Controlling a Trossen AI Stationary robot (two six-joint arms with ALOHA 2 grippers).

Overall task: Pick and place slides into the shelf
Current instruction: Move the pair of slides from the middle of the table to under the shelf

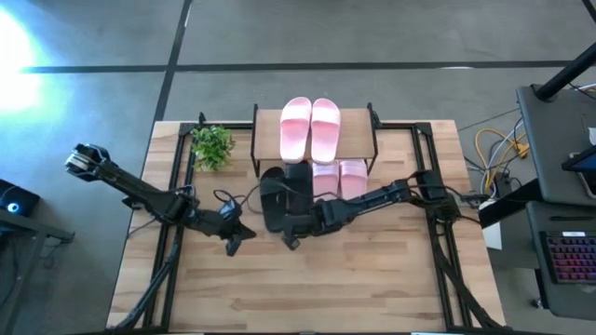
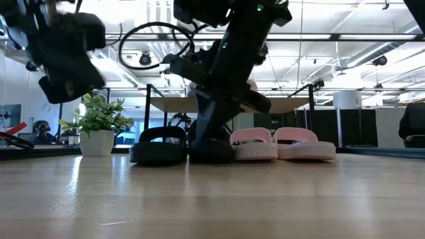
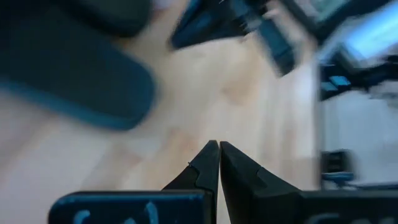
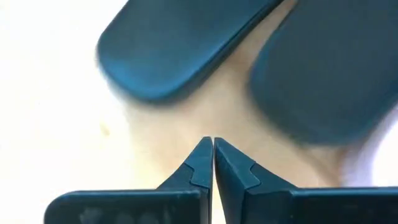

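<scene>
The shelf [image 1: 267, 140] stands at the table's far middle, with two pink slides [image 1: 311, 128] side by side on its top board. Two more pink slides [image 2: 282, 144] rest on their soles under the board. Left of them lie two black slides [image 1: 275, 200] [image 1: 300, 181], heels toward the near edge. My right gripper [image 4: 212, 143] is shut, slanting down just short of the black heels [image 4: 180, 50] [image 4: 329, 74], with bare table between. My left gripper [image 3: 219, 144] is shut and hovers left of the black slides.
A small potted plant [image 1: 212, 146] stands at the shelf's left. Black frame rails [image 1: 177, 200] run along the table's left and right sides. The near half of the wooden table [image 1: 307, 288] is bare board.
</scene>
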